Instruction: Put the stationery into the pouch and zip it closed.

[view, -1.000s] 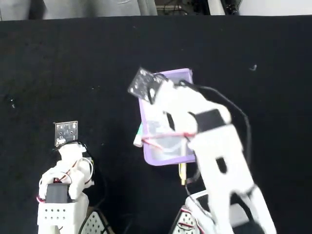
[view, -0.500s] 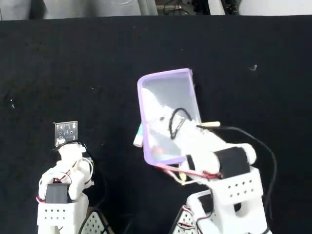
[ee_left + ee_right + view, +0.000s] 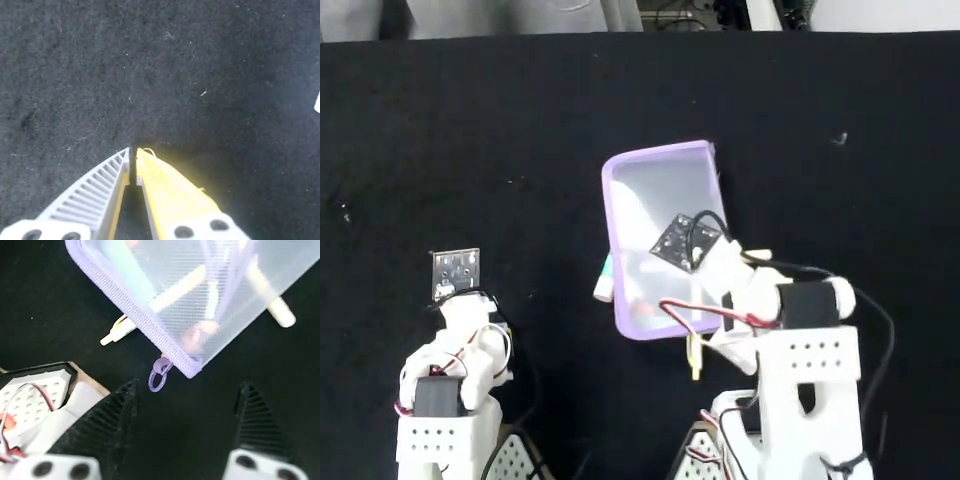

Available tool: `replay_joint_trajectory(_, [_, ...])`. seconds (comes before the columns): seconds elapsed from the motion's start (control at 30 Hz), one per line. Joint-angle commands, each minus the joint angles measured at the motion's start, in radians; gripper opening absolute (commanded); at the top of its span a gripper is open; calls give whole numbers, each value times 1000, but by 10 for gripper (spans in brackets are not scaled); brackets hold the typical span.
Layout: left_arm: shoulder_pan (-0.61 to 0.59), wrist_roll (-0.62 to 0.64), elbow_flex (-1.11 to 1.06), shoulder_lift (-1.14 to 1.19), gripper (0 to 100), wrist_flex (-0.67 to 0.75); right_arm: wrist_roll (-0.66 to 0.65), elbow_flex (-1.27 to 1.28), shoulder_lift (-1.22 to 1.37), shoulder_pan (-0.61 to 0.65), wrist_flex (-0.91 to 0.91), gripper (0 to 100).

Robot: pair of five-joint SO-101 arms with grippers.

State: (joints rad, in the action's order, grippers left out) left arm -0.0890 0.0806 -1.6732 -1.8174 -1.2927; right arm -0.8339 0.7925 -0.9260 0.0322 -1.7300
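Right claw [image 3: 189, 385] agape near zipper pull [image 3: 159, 376]

Pouch [image 3: 660, 195] near corner behind R arm [image 3: 805, 350]; stationery [image 3: 177, 288] indistinct thru mesh

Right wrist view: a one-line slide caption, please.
Open right gripper facing the purple zip pull at the pouch corner, two pens poking out.

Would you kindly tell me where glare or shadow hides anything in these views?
High view: light washes the far end of the pouch pale, hiding any contents there. Right wrist view: little glare; a pen shows through the mesh and the zipper pull is plain. Left wrist view: the shut left gripper casts a shadow on the black cloth.
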Motion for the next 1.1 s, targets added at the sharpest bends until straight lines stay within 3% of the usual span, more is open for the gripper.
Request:
replay_joint_trajectory(0.0, [10, -2, -25, -5, 30, 18, -5, 4, 62, -12, -3, 303])
replay_joint_trajectory(0.23, [10, -2, -25, -5, 30, 18, 12, 13, 209, -12, 2, 303])
replay_joint_trajectory(0.57, [10, -2, -25, -5, 30, 18, 57, 65, 306, -15, 204, 299])
replay_joint_trajectory(0.87, [10, -2, -25, -5, 30, 18, 52, 91, 308, -14, 339, 33])
replay_joint_trajectory(1.07, [10, -2, -25, -5, 30, 18, 52, 42, 302, -12, 339, 21])
